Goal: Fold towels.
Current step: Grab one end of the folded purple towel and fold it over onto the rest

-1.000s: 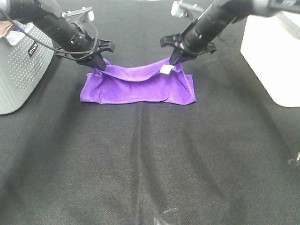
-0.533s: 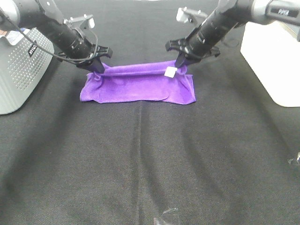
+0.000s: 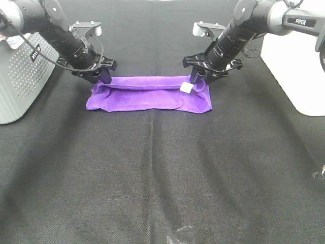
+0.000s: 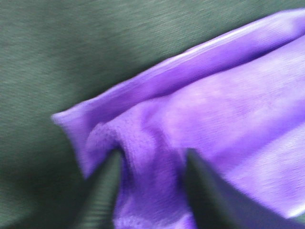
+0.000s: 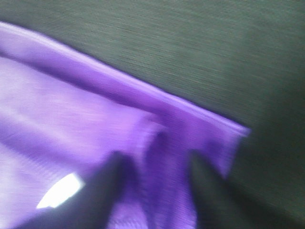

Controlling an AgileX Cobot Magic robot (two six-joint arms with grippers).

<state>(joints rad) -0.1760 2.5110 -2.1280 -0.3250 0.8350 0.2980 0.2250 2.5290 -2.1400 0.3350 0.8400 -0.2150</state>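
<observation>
The purple towel (image 3: pixel 150 95) lies folded into a long band on the black table. My left gripper (image 3: pixel 100 78) is shut on the towel's far left corner, low over the table. My right gripper (image 3: pixel 198 81) is shut on its far right corner, by the small white tag (image 3: pixel 187 88). In the left wrist view the black fingers (image 4: pixel 106 186) pinch bunched purple cloth (image 4: pixel 200 119). In the right wrist view the fingers (image 5: pixel 112 181) pinch the cloth (image 5: pixel 71 109) the same way, with the tag (image 5: pixel 59 191) beside them.
A grey perforated basket (image 3: pixel 20 76) stands at the left edge, close behind my left arm. A white box (image 3: pixel 297 61) stands at the right edge. A black cloth (image 3: pixel 152 173) covers the table.
Both grippers have carried the towel's top edge away from the camera and down, so the sagging raised edge now lies nearly flat along the towel's far side.
</observation>
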